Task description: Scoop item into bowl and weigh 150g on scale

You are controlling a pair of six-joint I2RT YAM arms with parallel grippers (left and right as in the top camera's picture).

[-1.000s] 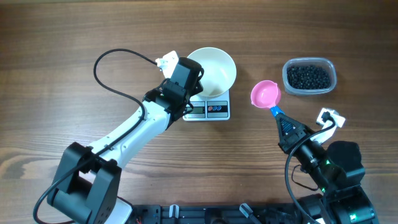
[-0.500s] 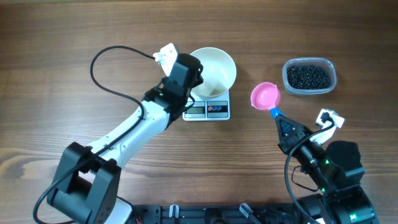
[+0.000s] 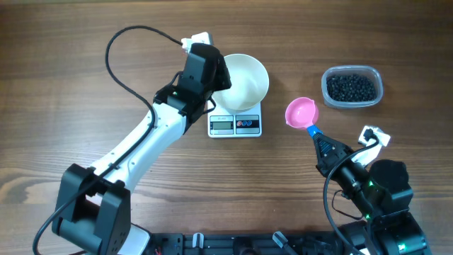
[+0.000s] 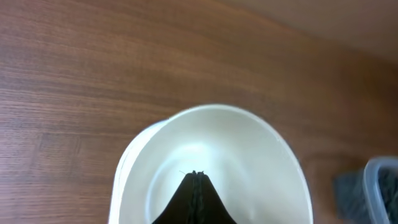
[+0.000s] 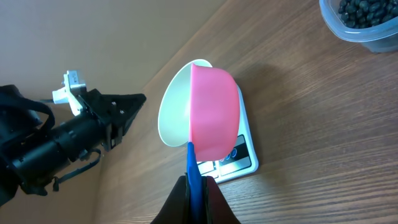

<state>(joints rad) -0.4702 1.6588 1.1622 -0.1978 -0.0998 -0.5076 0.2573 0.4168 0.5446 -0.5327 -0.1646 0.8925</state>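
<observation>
Two sets of fingers are seen clenched, each for a different reason. At the left gripper (image 4: pixel 195 175) the tips are pressed flat together with nothing between them, and they are held just over the inside of the bowl (image 4: pixel 249 155). Whether the bowl's wall is touched cannot be told. This closed, pointed pose is judged to suit nudging or steadying the bowl, not lifting it. Directly beneath and ahead of those fingers the bowl is found empty, seated on the scale (image 3: pixel 244 125), whose display and buttons are left uncovered on the near edge so that a reading can be taken. At the right gripper (image 5: pixel 194 182) the fingers are clamped on the thin blue handle (image 5: pixel 194 158) of a pink scoop (image 5: pixel 213 112), which is carried clear of the table (image 3: pixel 71 85) with its cup pointing away from the fingers. No beads are seen in the cup. Beyond that cup and to its right, the beads (image 3: pixel 350 88) are kept as a loose heap in a clear tub (image 3: pixel 379 79), well apart from the bowl. The scoop is held between tub and scale, which is judged a sensible spot, since both can be reached from it. Nothing has yet been weighed, so the first dip into the tub is judged to be what is called for next.
</observation>
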